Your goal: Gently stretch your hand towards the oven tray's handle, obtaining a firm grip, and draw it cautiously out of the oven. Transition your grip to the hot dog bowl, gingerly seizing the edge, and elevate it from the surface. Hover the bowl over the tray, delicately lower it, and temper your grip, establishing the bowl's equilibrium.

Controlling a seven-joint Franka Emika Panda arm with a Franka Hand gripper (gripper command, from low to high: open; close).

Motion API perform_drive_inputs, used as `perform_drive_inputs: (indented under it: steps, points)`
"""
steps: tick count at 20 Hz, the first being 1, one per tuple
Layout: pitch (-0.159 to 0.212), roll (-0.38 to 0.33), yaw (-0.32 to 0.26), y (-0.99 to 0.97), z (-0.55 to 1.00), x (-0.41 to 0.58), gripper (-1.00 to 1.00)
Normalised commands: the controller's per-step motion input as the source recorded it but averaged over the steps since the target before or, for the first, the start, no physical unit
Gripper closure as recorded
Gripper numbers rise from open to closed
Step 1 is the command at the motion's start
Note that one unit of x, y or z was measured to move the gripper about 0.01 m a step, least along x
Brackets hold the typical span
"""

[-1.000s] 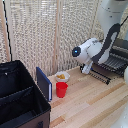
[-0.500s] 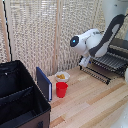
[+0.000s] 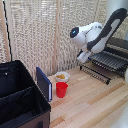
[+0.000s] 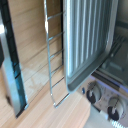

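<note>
Hanging above the flat dark wire oven tray (image 3: 106, 61), pulled out beside the small white hot dog bowl (image 3: 62, 77); can't tell whether the gripper (image 3: 83, 56) is gaping or clenched.

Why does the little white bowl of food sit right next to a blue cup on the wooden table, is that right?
Not quite: the cup is red, not blue, as the exterior view shows. The white bowl of food does sit right next to it on the wooden table.

Arm (image 3: 102, 35) raised, tool (image 3: 83, 57) tilted
</note>
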Motion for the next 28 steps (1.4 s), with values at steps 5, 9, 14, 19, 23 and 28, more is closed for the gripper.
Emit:
perform_drive_inputs:
  steps: [5, 9, 14, 19, 23, 28]
  points:
    - [-0.025, 0.252, -0.284, 0.15, 0.21, 0.0, -1.0]
    - [-0.017, 0.267, -0.277, 0.15, 0.17, 0.0, -1.0]
    - [-0.016, 0.269, -0.276, 0.16, 0.17, 0.0, -1.0]
    - [-0.045, 0.274, -0.258, 0.19, 0.13, 0.0, -1.0]
    - [-0.09, 0.285, -0.216, 0.28, 0.08, 0.002, -1.0]
    - [-0.136, 0.258, -0.171, 0.38, 0.04, 0.064, -1.0]
